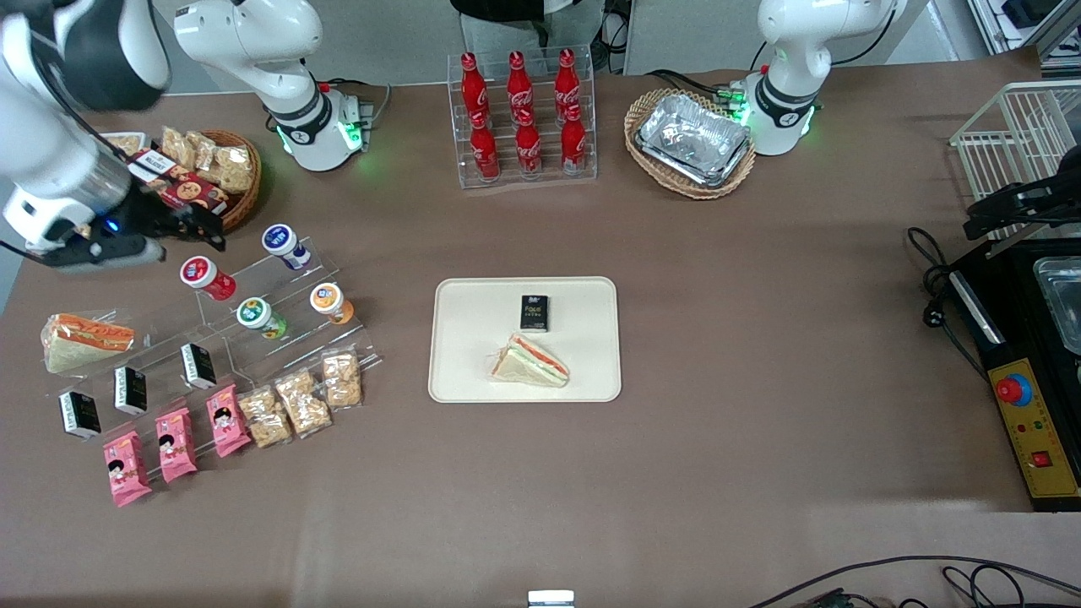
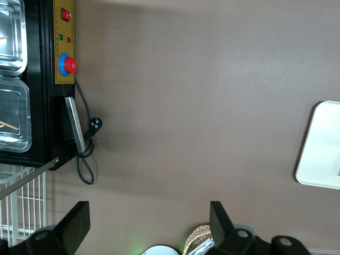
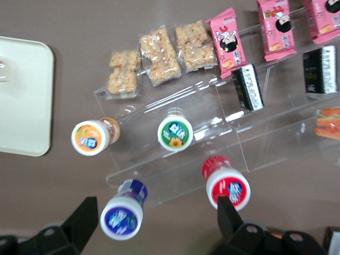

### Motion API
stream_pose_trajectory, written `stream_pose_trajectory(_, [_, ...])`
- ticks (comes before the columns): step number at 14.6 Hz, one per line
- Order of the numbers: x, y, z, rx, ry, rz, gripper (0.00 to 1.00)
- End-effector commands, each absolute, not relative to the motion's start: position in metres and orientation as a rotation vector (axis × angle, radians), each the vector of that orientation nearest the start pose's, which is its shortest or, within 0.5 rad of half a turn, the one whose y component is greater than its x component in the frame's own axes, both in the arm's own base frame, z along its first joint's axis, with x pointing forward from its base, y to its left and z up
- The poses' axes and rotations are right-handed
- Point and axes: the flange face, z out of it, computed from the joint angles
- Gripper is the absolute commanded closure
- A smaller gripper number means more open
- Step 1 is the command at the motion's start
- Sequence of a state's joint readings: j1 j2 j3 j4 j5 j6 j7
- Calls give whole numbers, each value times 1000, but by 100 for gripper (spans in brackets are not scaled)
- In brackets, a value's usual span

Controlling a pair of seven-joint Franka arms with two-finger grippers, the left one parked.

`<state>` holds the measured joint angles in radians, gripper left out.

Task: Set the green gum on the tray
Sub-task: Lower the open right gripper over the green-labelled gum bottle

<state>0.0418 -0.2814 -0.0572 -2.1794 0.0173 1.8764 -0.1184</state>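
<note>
The green gum (image 1: 260,317) is a small bottle with a green-and-white cap, lying on a clear acrylic stand (image 1: 279,338); it also shows in the right wrist view (image 3: 175,133). The cream tray (image 1: 473,346) sits mid-table and holds a black box (image 1: 534,312) and a sandwich (image 1: 530,363); its corner shows in the right wrist view (image 3: 24,95). My gripper (image 1: 201,228) hangs open and empty above the stand, farther from the front camera than the green gum. In the right wrist view the blue-capped bottle (image 3: 123,215) shows far below, between the gripper's open fingers, and the red-capped bottle (image 3: 227,183) at one fingertip.
An orange-capped bottle (image 1: 329,301) lies beside the green gum. Black boxes (image 1: 198,365), pink packets (image 1: 176,443) and snack packets (image 1: 304,401) line the stand's lower steps. A wrapped sandwich (image 1: 84,339), a snack basket (image 1: 215,173), a cola rack (image 1: 524,114) and a foil-tray basket (image 1: 691,142) stand around.
</note>
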Motion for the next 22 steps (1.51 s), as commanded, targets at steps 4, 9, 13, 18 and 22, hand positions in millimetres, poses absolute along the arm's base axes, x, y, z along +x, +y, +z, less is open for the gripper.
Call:
stream_pose_trajectory(4, [478, -14, 385, -3089, -302, -8, 0])
stream_pose_trajectory(9, [485, -17, 342, -3101, -292, -42, 0])
stream_pose_trajectory(13, [490, -18, 328, -3106, -290, -60, 0])
stream_pose_trajectory(18, [493, -17, 317, -3109, -294, -72, 0])
stream_pose_trajectory(22, [492, -17, 311, -3109, -291, -55, 6])
